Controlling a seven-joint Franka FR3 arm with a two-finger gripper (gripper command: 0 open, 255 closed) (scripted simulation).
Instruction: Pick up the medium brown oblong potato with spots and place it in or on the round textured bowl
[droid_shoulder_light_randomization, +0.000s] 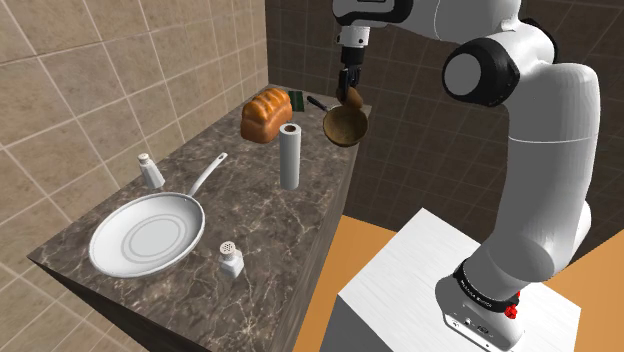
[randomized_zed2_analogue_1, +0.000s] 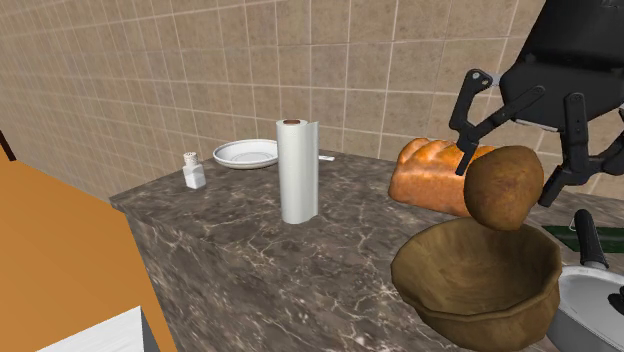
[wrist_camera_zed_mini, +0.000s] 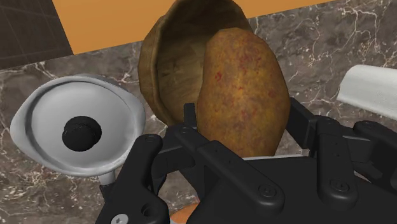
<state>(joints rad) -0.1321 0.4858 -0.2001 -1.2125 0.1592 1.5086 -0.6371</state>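
The gripper (randomized_zed2_analogue_1: 516, 150) clasps the spotted brown potato (randomized_zed2_analogue_1: 505, 190) just above the brown textured bowl (randomized_zed2_analogue_1: 480, 290) (carry seemingly done); next, lower and release.

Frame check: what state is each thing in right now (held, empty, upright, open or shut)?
gripper: shut on the potato.
potato: clasped, off the counter, above the bowl.
bowl: upright, empty.
paper towel roll: standing upright.
bread loaf: lying on the counter.
frying pan: right way up, empty.
shakers: both upright.
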